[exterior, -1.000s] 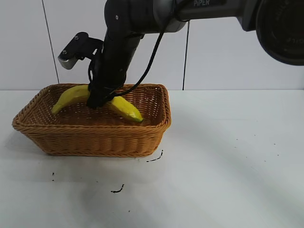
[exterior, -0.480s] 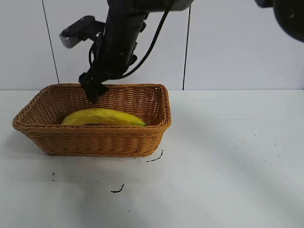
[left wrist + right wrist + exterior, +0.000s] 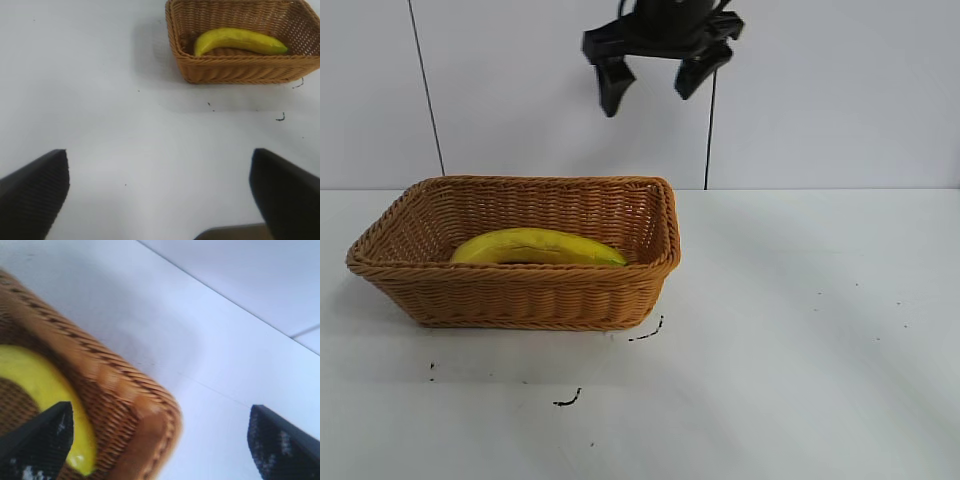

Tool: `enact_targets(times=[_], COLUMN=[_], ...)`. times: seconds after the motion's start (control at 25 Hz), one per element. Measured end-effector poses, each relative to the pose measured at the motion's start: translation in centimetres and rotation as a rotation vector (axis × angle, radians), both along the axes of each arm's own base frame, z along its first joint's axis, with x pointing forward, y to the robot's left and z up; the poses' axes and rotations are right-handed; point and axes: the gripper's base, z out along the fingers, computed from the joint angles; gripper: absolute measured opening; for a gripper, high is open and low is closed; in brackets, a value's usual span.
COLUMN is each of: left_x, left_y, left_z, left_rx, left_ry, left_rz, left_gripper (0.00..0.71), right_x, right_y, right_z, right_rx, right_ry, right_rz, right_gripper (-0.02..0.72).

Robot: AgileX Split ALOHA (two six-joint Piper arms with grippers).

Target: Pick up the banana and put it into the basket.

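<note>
Basket [image 3: 515, 275] at left side of table [image 3: 800, 330], banana [image 3: 535, 246] lying flat inside along near wall; placement looks done. Right gripper [image 3: 658, 72] high above basket's far right corner, fingers spread, empty. Left gripper [image 3: 160, 200] open, empty, over bare table, apparently idle.

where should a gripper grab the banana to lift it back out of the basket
Probably at its thick middle, coming straight down from above. The banana lies flat on the floor of the basket, running along its length, and the flaring walls block any sideways approach. Set the fingers across its width, where the curve is highest. The right gripper, open, hangs above the basket.
</note>
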Motion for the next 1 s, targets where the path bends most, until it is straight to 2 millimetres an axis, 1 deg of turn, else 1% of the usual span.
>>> enact_targets(times=[0.04,0.2,0.28,0.32,0.4,0.64,0.72,0.84,0.96,1.0], left_x=[0.0,0.0,0.0,0.0,0.0,0.0,0.0,0.0,0.0,0.0], left_y=[0.0,0.0,0.0,0.0,0.0,0.0,0.0,0.0,0.0,0.0], left_z=[0.0,0.0,0.0,0.0,0.0,0.0,0.0,0.0,0.0,0.0], left_rx=[0.000,0.000,0.000,0.000,0.000,0.000,0.000,0.000,0.000,0.000], left_ry=[0.000,0.000,0.000,0.000,0.000,0.000,0.000,0.000,0.000,0.000], left_rz=[0.000,0.000,0.000,0.000,0.000,0.000,0.000,0.000,0.000,0.000], left_gripper=[0.695,0.695,0.695,0.695,0.695,0.695,0.695,0.695,0.695,0.695], right_x=[0.2,0.2,-0.1,-0.1,-0.2,-0.3,-0.8,-2.7,-6.0,-7.2], right_y=[-1.7,-7.3,-8.9,-9.4,-9.6,-9.2,-9.2,-9.2,-9.0,-8.9], right_z=[0.0,-0.3,-0.4,-0.4,-0.5,-0.5,-0.1,1.4,3.5,3.7], right_rx=[-0.002,-0.005,0.002,0.008,0.013,0.025,0.025,0.024,0.040,0.040], right_ry=[0.010,0.069,0.105,0.110,0.118,0.124,0.131,0.141,0.154,0.175], right_rz=[-0.034,-0.146,-0.179,-0.190,-0.191,-0.175,-0.175,-0.175,-0.172,-0.170], right_gripper=[0.677,0.677,0.677,0.677,0.677,0.677,0.677,0.677,0.677,0.677])
